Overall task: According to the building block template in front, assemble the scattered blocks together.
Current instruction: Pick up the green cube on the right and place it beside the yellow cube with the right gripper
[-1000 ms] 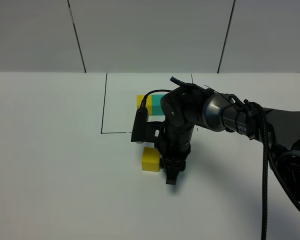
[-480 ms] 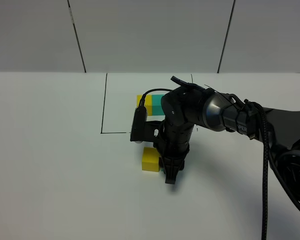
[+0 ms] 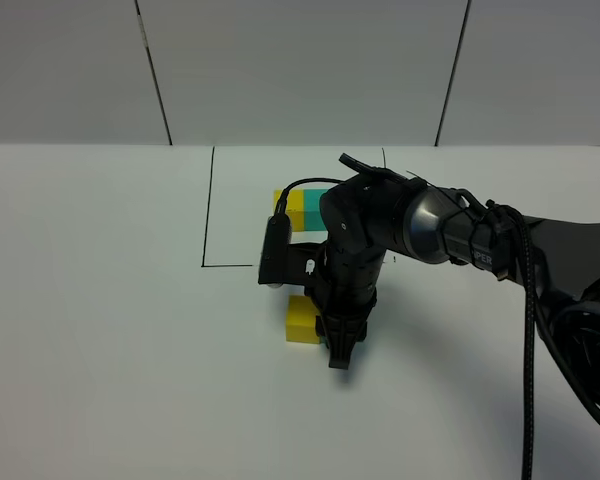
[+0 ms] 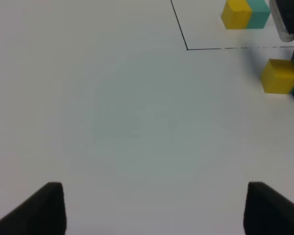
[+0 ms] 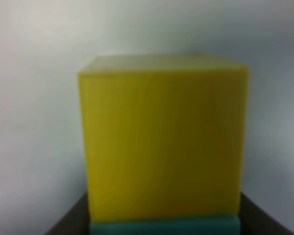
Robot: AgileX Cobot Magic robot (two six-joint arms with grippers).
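The building block template point(image 3: 304, 208) is a yellow-teal bar lying inside a thin black drawn rectangle point(image 3: 208, 210); it also shows in the left wrist view point(image 4: 245, 13). The loose yellow cube point(image 3: 300, 320) lies just in front of that rectangle. My right gripper point(image 3: 338, 356) points down right beside it, on its right. In the right wrist view the yellow cube point(image 5: 164, 137) fills the picture, and the teal cube point(image 5: 164, 226) shows as a strip between my dark fingers point(image 5: 63, 224), pressed against it. My left gripper point(image 4: 157, 210) is open and empty over bare table, well away from the cubes.
The right arm point(image 3: 450, 235) reaches in from the right over the white table point(image 3: 100, 330) and hides part of the drawn rectangle. A wall with dark seams point(image 3: 152, 70) stands behind the table.
My right gripper has shifted slightly left, toward the yellow cube. The yellow cube and the template have hardly moved.
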